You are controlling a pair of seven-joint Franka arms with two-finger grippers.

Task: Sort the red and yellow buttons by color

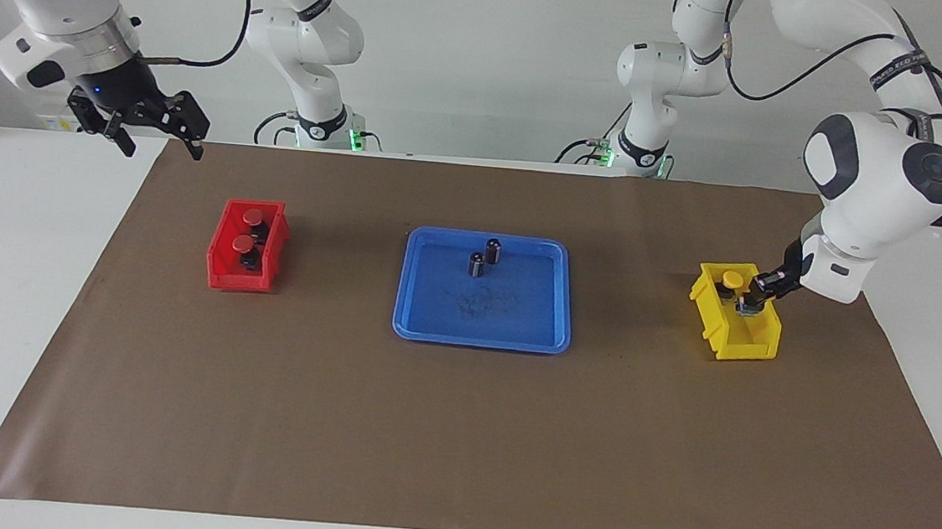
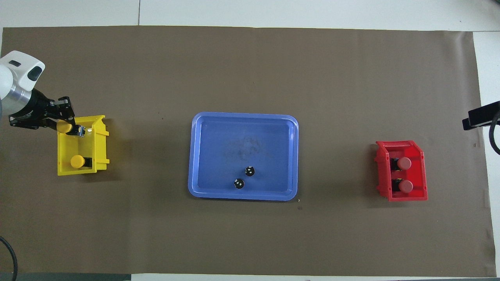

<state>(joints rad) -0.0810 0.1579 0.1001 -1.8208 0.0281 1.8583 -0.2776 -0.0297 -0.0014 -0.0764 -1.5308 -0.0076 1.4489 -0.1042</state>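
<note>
The left end effector [image 1: 752, 297] reaches over the yellow bin [image 1: 747, 341], pinching one yellow button [image 2: 64, 126]; the other yellow button [image 2: 77, 160] sits nearer the robots. Both red buttons [image 1: 252, 217] lie in the red bin [image 1: 223, 266]. The right end effector [image 1: 157, 135] waits spread, raised.

- the left gripper [image 1: 759, 294] is over the yellow bin [image 1: 755, 341], and its arm is blocking the bin's 3 o'clock wall in the facing view
- its fingers are pinching a yellow button [image 2: 64, 127]
- the right gripper [image 2: 481, 116] is getting cut off by the overhead view's 3 o'clock edge, only a dark bit is showing
</note>
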